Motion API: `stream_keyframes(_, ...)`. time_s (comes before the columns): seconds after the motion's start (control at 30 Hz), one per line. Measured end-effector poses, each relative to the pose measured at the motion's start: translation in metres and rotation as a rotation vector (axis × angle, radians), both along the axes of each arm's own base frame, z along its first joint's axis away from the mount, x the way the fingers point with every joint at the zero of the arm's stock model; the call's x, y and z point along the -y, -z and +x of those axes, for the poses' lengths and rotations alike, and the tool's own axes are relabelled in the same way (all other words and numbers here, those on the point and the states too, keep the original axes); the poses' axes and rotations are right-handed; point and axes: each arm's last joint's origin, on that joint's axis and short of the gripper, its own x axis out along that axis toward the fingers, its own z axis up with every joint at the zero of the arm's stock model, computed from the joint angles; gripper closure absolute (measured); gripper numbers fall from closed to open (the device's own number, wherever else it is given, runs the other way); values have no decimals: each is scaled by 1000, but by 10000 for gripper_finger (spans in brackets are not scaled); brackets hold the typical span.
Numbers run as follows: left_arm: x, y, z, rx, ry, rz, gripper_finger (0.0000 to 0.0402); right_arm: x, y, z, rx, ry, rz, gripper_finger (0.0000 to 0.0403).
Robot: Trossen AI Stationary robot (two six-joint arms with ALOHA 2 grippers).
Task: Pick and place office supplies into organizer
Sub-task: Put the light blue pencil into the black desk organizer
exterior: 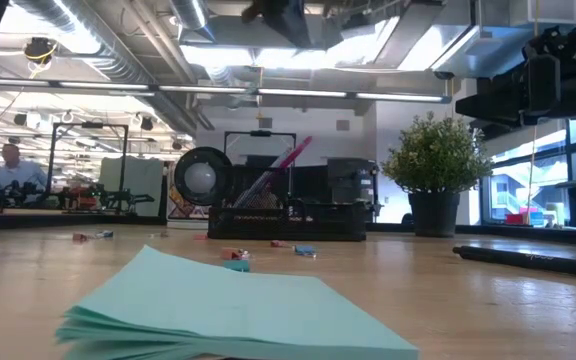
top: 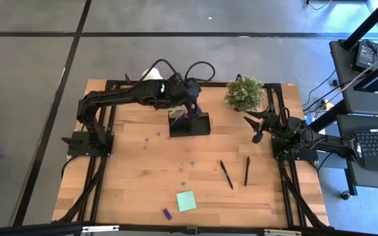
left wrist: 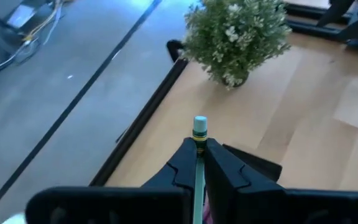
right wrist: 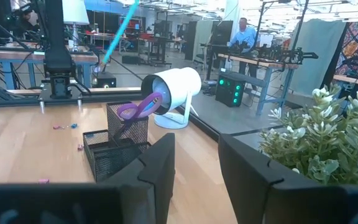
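My left gripper [top: 188, 108] [left wrist: 199, 149] hangs over the black organizer [top: 189, 124] [right wrist: 115, 148] at the table's far middle, shut on a pale green pen [left wrist: 199, 132]. Purple-handled scissors [right wrist: 138, 107] [exterior: 290, 158] stand in the organizer's taller section. Two black pens [top: 226, 174] [top: 247, 170] lie on the table's right half. The mint-green sticky pad [top: 186, 200] [exterior: 230, 312] and a tiny purple piece [top: 167, 214] lie near the near edge. My right gripper [top: 256, 128] [right wrist: 196, 155] waits open at the right side, touching nothing. My left gripper pinches the pale green pen between its two fingers [left wrist: 219, 167], just below the banded, light-capped end [left wrist: 199, 123], which sticks out past the fingertips. The pen runs along the fingers. Its shaft [right wrist: 119, 32] slants down below the gripper, lifted clear above the organizer.
A small green plant [top: 245, 93] [exterior: 436, 170] stands at the far right, close to my right gripper. The white lamp [top: 151, 73] [right wrist: 169, 92] sits behind the organizer at the far edge. Small coloured bits [top: 188, 157] are scattered mid-table. People sit at desks in the room beyond.
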Motion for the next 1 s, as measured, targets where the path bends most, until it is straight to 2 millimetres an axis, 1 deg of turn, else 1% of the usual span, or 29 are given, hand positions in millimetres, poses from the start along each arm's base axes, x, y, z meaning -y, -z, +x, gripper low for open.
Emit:
stream_keyframes(0.1, -11, 6, 3, 30, 39, -8, 389, 0, 0, 0, 2, 0, 0, 274)
stream_keyframes(0.23, -24, 22, 4, 27, 55, -39, 389, 0, 0, 0, 14, -1, 19, 274)
stream_keyframes(0.37, -31, 34, 2, 59, 61, -40, 389, 0, 0, 0, 14, -1, 21, 274)
stream_keyframes(0.53, -35, 50, 0, 112, 81, -56, 389, 0, 0, 0, 13, 0, 19, 274)
stream_keyframes(0.67, -36, 67, -3, 100, 78, -69, 389, 0, 0, 0, 11, 0, 16, 274)
stream_keyframes(1.0, -37, 105, -4, 109, 58, -76, 389, 0, 0, 0, 10, 0, 16, 274)
